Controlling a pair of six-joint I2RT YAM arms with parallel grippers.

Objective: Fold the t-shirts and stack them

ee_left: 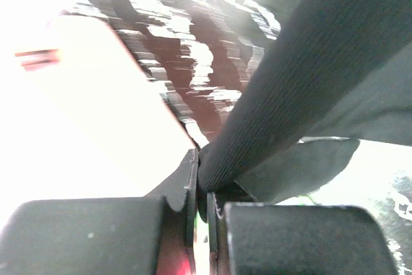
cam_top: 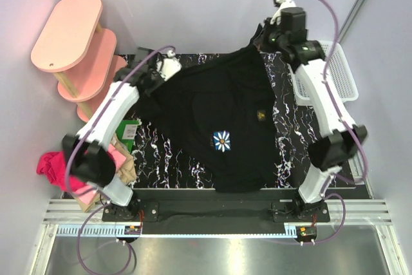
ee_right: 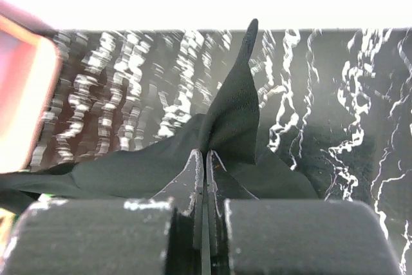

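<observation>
A black t-shirt (cam_top: 212, 107) with a white daisy print (cam_top: 222, 140) hangs stretched between my two grippers above the black marbled mat (cam_top: 283, 120). My left gripper (cam_top: 162, 72) is shut on one corner of the black cloth (ee_left: 290, 82); its jaws pinch the fabric (ee_left: 203, 185). My right gripper (cam_top: 267, 37) is shut on another corner at the far right, the cloth (ee_right: 235, 114) bunched at its jaws (ee_right: 205, 159). A pile of pink, magenta and tan t-shirts (cam_top: 55, 169) lies at the left edge.
A pink tiered shelf (cam_top: 74, 37) stands at the far left. A white wire basket (cam_top: 335, 72) sits at the far right. A green packet (cam_top: 129, 130) with a white label lies under the left arm. Grey walls enclose the back.
</observation>
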